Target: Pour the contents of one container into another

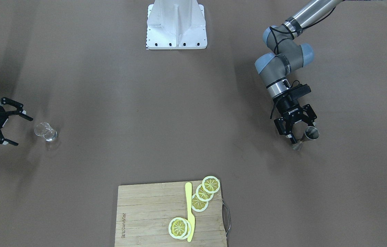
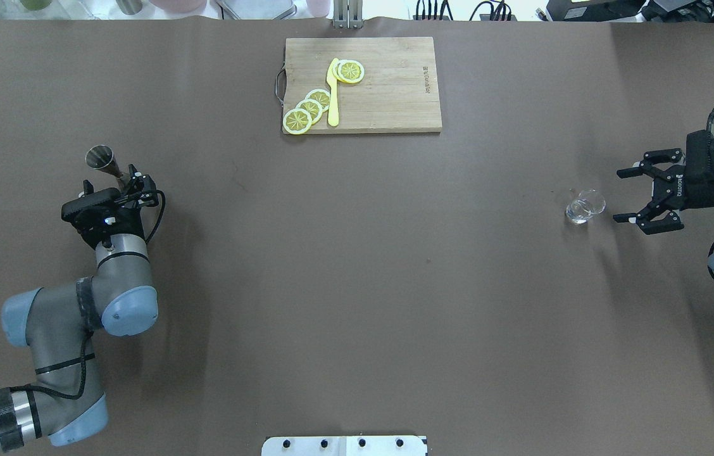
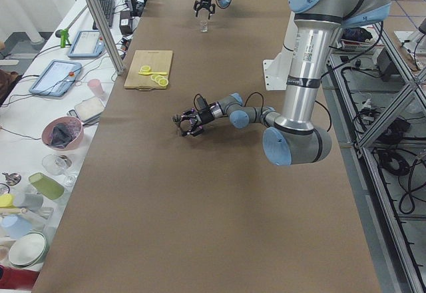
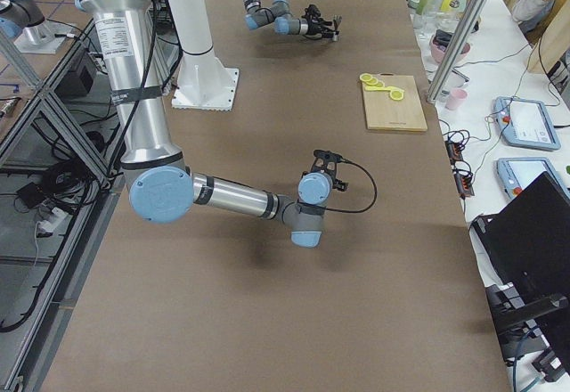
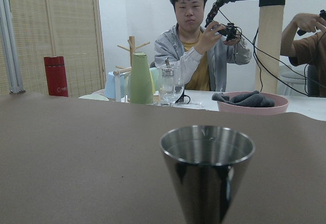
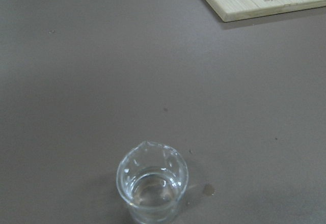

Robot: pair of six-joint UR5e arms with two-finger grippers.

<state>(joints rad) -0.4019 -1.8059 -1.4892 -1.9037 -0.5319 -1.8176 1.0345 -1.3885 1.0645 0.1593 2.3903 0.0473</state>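
- While the pour is not yet begun, both containers stand upright on the table (image 2: 357, 285), well apart at its opposite ends.
- Steel jigger (image 5: 206, 168): set at the robot's left, just in front of the left gripper (image 1: 300, 136). It is framed low and right of centre in the left wrist view, so a grasp at the narrow waist is judged the step in hand.
- Left fingers: placed on either side of the jigger's waist. The waist is not yet gripped, as the fingers are still wide open.
- Glass beaker (image 6: 153, 183): stood at the robot's right, spout turned away from the wrist camera.
- Right gripper (image 2: 621, 195): fingers spread wide, nothing held. It is lined up just beside the beaker, probably so the beaker can be taken or steadied.
- Cutting board (image 2: 388, 88) with lemon slices (image 2: 309, 107) and a yellow knife (image 2: 333, 95): kept at the far edge, off the line between the containers.
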